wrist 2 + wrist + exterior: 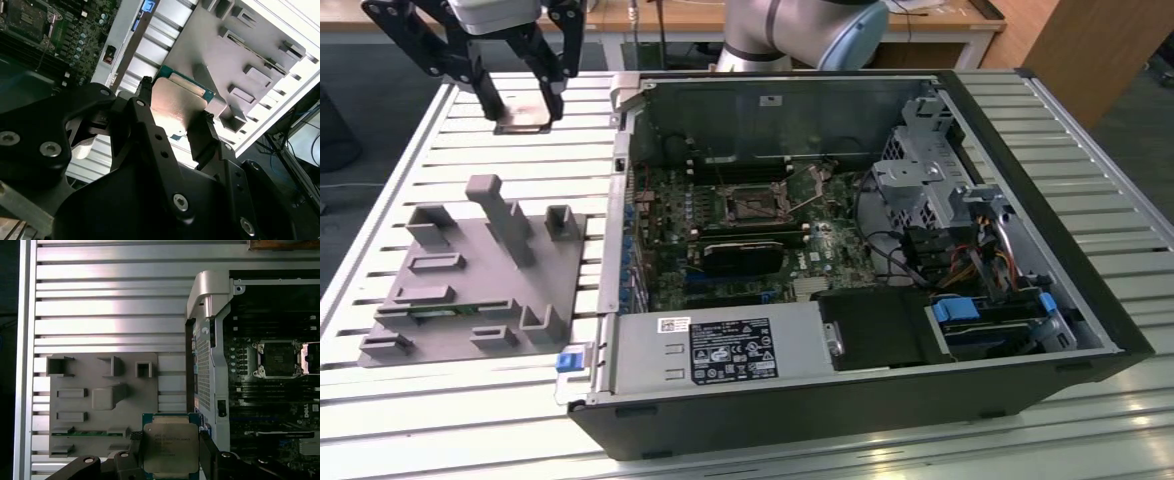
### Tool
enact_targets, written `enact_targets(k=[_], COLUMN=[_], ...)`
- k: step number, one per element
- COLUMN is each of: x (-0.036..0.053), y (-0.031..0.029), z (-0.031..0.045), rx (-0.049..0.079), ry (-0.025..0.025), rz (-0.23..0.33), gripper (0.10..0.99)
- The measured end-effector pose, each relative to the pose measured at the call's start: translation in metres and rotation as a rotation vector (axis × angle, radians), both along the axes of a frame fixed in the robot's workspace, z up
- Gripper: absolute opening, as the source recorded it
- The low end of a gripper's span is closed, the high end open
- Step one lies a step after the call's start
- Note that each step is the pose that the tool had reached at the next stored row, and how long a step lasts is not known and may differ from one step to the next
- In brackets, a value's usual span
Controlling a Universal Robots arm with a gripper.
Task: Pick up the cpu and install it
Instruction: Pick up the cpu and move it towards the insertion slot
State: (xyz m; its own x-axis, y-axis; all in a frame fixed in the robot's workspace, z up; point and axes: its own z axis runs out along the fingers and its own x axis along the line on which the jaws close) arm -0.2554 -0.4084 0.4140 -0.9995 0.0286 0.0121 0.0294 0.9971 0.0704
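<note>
Slatted surface point(454, 150) carries an open computer case point(854, 430). We note the gripper point(520, 105) clamping the cpu point(527, 122) by two edges, upper left of the exterior view, well apart from the socket point(750, 205). Risks: the edge grip could slip, and a tilted seating could bend socket pins.

slatted metal table point(454, 420) — wooden desk point(674, 20) behind

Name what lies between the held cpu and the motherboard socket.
In the exterior view, between cpu and socket: bare slatted table, then the case's side wall.
</note>
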Motion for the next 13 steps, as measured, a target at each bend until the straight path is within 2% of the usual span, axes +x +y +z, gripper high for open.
enact_targets(k=[13], x=[0.0133], y=[0.0001], z=[0.0000], rx=[0.000], ry=[0.0001], rz=[0.000], gripper=[0.533])
